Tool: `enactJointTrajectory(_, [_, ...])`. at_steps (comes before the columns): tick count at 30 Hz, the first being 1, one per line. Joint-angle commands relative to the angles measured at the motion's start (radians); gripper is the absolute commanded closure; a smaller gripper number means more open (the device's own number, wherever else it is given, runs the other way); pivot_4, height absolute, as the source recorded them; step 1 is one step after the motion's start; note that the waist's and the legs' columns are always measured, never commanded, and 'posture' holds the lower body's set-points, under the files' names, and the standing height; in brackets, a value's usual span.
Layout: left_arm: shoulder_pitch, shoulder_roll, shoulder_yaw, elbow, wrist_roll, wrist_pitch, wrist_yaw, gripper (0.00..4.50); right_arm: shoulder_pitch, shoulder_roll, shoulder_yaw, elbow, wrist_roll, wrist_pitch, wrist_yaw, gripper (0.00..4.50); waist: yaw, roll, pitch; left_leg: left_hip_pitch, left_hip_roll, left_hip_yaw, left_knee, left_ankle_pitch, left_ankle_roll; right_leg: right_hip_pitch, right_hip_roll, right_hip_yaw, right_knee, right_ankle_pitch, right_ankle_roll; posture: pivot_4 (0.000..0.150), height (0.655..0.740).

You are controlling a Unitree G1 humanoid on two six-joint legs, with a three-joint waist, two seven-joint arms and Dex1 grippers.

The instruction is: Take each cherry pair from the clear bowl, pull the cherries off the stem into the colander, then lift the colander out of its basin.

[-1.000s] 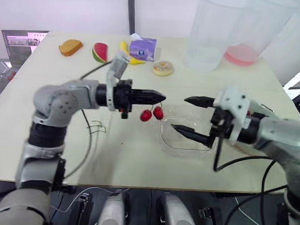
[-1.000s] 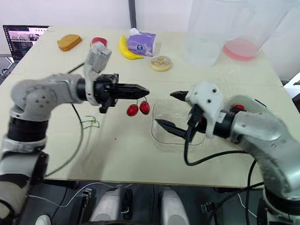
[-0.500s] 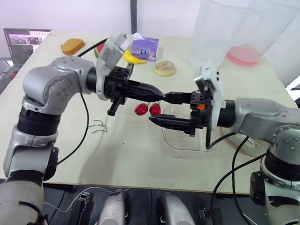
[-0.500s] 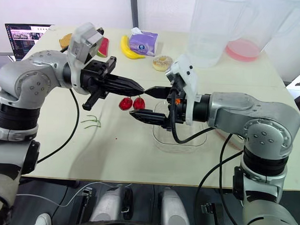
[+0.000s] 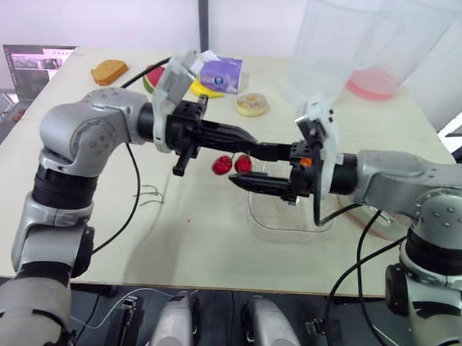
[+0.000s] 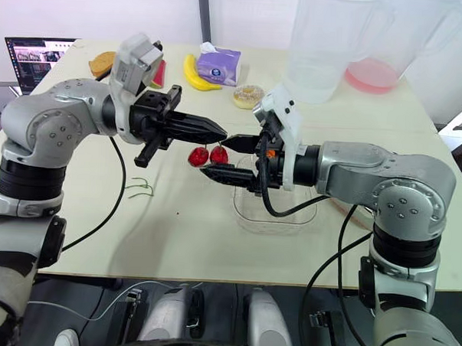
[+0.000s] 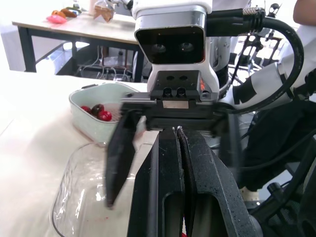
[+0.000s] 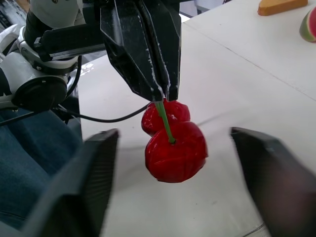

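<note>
The left gripper [image 5: 251, 148] is pinched tight on the thin green stem [image 8: 163, 118], its two black fingers pressed together with no gap. The cherry pair [image 5: 231, 164] hangs below the tips, clear of the table [image 5: 190, 240], just beside the rim of the clear bowl [image 5: 286, 225] on the robot's left. From where I stand the bowl looks empty.

The right gripper [image 6: 214, 157] faces it tip to tip, fingers spread wide, one on either side of the fruit. The cherries sit in the gap and neither finger touches them. In the right wrist view, one cherry hangs close in front with the other tucked behind it.

So this looks like the stripping step, caught just before the grab. The next move would be for the right fingers to close on the nearer cherry without knocking the pair sideways, then draw away from the left gripper so the stem lets go.

The pale tub [image 7: 86, 121] with a few cherries in it — the colander in its basin, I take it — sits beyond the bowl, not under the pair. The fruit would need carrying there.
</note>
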Motion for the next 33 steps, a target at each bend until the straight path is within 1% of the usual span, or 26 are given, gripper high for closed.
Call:
enactJointTrajectory(1, [-0.016,-0.001,0.034,-0.03,-0.015,0.0,0.004,4.5,-0.024,0.0,-0.009,-0.011,0.033,-0.025,-0.014,2.82,0.0,0.0,0.0,0.0,0.0,0.0,0.0,0.0,0.0,0.0,0.0,0.0,0.0,0.0,0.0,0.15,0.74])
enactJointTrajectory(3, [-0.017,-0.002,0.036,-0.029,-0.015,0.001,0.006,4.5,-0.022,0.002,-0.008,-0.01,0.041,-0.028,-0.024,3.77,0.0,0.0,0.0,0.0,0.0,0.0,0.0,0.0,0.0,0.0,0.0,0.0,0.0,0.0,0.0,0.15,0.74])
enactJointTrajectory(4, [-0.019,-0.004,0.036,-0.028,-0.015,0.001,0.007,4.5,-0.021,0.001,-0.006,-0.011,0.044,-0.028,-0.028,4.12,0.0,0.0,0.0,0.0,0.0,0.0,0.0,0.0,0.0,0.0,0.0,0.0,0.0,0.0,0.0,0.15,0.74])
enactJointTrajectory(5, [-0.021,-0.006,0.037,-0.025,-0.016,0.002,0.01,4.5,-0.017,-0.001,-0.003,-0.013,0.044,-0.03,-0.031,4.31,0.0,0.0,0.0,0.0,0.0,0.0,0.0,0.0,0.0,0.0,0.0,0.0,0.0,0.0,0.0,0.15,0.74])
enactJointTrajectory(12, [-0.038,-0.024,0.058,-0.001,-0.03,0.019,0.025,4.5,0.022,-0.034,0.021,-0.028,0.03,-0.03,-0.03,4.31,0.001,0.0,0.0,0.0,0.0,0.0,0.0,0.0,0.0,0.0,0.0,0.0,0.0,0.0,0.0,0.15,0.74])
enactJointTrajectory(18, [-0.043,-0.03,0.064,0.013,-0.028,0.022,0.024,4.5,0.146,-0.1,0.078,-0.053,-0.033,-0.048,-0.007,4.31,0.002,0.0,0.0,0.0,0.0,0.0,0.0,0.0,0.0,0.0,0.0,0.0,0.0,0.0,0.0,0.15,0.74])
enactJointTrajectory(25, [-0.039,-0.035,0.071,0.017,-0.03,0.026,0.025,4.5,0.181,-0.124,0.043,-0.057,-0.026,-0.07,-0.012,4.31,0.0,0.0,0.0,0.0,0.0,0.0,0.0,0.0,0.0,0.0,0.0,0.0,0.0,0.0,0.0,0.15,0.74])
enactJointTrajectory(26, [-0.039,-0.035,0.071,0.016,-0.031,0.027,0.026,4.5,0.186,-0.128,0.016,-0.059,-0.01,-0.074,-0.02,4.31,0.0,0.0,0.0,0.0,0.0,0.0,0.0,0.0,0.0,0.0,0.0,0.0,0.0,0.0,0.0,0.15,0.74])
enactJointTrajectory(28, [-0.034,-0.032,0.073,0.015,-0.032,0.029,0.028,4.5,0.199,-0.171,-0.126,-0.034,0.045,-0.088,-0.044,4.31,0.002,0.0,0.0,0.0,0.0,0.0,0.0,0.0,0.0,0.0,0.0,0.0,0.0,0.0,0.0,0.15,0.74])
enactJointTrajectory(29, [-0.031,-0.031,0.075,0.012,-0.035,0.031,0.029,4.5,0.218,-0.208,-0.202,-0.014,0.049,-0.091,-0.048,4.31,0.008,0.0,0.0,-0.001,0.0,0.0,0.0,0.0,0.0,-0.001,0.0,0.0,0.0,0.0,0.0,0.15,0.74])
enactJointTrajectory(31, [-0.026,-0.03,0.08,0.005,-0.041,0.039,0.036,4.5,0.28,-0.284,-0.301,0.014,0.012,-0.091,-0.045,4.31,0.012,0.0,0.0,-0.001,-0.001,0.0,0.0,0.0,0.0,0.0,-0.001,0.0,-0.001,0.0,0.0,0.15,0.74])
enactJointTrajectory(32, [-0.024,-0.029,0.082,0.001,-0.044,0.042,0.038,4.5,0.305,-0.309,-0.326,0.02,-0.001,-0.094,-0.044,4.31,0.013,0.0,0.0,-0.001,-0.001,0.0,0.0,0.0,0.001,0.001,-0.001,-0.001,-0.002,0.0,0.0,0.15,0.74])
enactJointTrajectory(33, [-0.018,-0.029,0.084,-0.005,-0.047,0.045,0.041,4.5,0.357,-0.34,-0.378,0.048,-0.045,-0.099,-0.053,4.31,0.011,0.0,0.0,-0.001,-0.001,0.0,0.0,-0.001,0.001,0.002,-0.001,-0.001,-0.003,0.0,0.0,0.15,0.74])
